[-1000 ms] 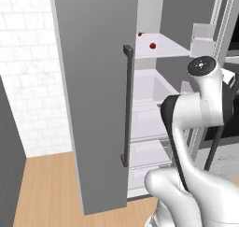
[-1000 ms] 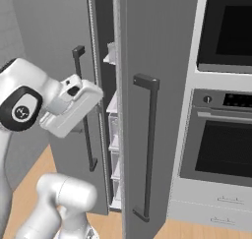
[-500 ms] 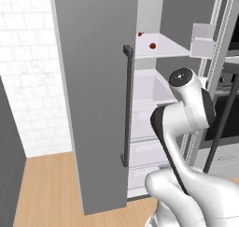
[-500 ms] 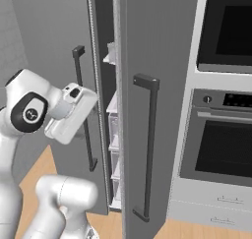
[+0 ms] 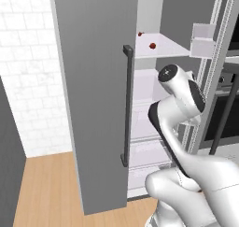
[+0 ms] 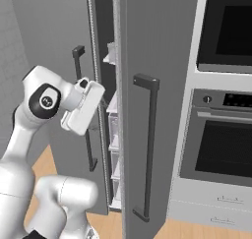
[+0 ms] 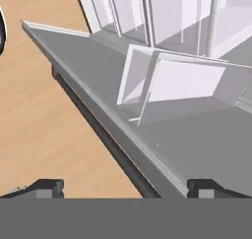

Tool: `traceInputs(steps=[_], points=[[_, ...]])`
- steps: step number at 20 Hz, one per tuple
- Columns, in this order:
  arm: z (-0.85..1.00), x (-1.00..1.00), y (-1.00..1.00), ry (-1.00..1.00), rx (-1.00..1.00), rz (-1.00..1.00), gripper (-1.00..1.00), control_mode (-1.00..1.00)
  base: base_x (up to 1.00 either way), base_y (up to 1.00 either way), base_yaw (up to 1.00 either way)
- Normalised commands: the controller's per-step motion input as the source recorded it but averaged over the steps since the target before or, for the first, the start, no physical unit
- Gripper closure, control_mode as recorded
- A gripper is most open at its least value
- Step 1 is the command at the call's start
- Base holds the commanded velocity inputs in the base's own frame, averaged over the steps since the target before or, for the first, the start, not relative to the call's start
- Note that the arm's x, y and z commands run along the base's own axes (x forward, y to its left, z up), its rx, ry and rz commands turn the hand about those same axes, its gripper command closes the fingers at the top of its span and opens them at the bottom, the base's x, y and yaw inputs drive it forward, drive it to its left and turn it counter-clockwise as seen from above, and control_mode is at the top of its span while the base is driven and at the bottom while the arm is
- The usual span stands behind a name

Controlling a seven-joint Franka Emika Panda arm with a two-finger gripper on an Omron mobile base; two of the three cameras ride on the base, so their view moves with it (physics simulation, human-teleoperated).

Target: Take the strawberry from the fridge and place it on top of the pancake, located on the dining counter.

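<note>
The fridge [image 5: 98,81] stands with its left door shut and its right door [image 6: 157,46] swung wide. A small red strawberry [image 5: 152,46] lies on an upper white shelf [image 5: 170,47]; another small red thing [image 5: 140,33] sits further back. My arm rises in front of the opening, below the shelf, with its white hand [image 6: 84,107] at the gap between the doors. In the hand view my gripper [image 7: 125,186] is open with nothing between its fingertips [image 7: 49,186], looking along the right door's edge and a door bin [image 7: 172,80]. The pancake and the dining counter are out of view.
The left door's long dark handle [image 5: 127,104] and the right door's handle [image 6: 147,144] stand close to the arm. Wall ovens [image 6: 221,139] are to the right of the fridge. Clear drawers [image 5: 144,151] fill the fridge's lower part. Wood floor [image 5: 46,188] lies to the left.
The arm's upper joint has swung forward, toward the doors. The jaws stay open and the strawberry has not moved.
</note>
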Motion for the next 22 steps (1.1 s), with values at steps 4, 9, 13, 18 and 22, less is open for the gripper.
traceInputs(steps=[4,9,13,18,22], points=[[0.00,0.36,-0.36,0.22,-0.23,0.03,-1.00,-1.00,0.00,0.00,0.00],[-0.04,0.36,-0.24,0.10,-0.10,0.03,-1.00,-1.00,0.00,0.00,0.00],[0.00,0.25,-0.03,0.03,-0.03,0.08,-1.00,-1.00,0.00,0.00,0.00],[0.00,0.02,-0.44,0.01,-0.06,0.03,-1.00,-1.00,0.00,0.00,0.00],[0.00,-0.12,-0.65,0.00,-0.07,0.00,-1.00,-1.00,0.00,0.00,0.00]])
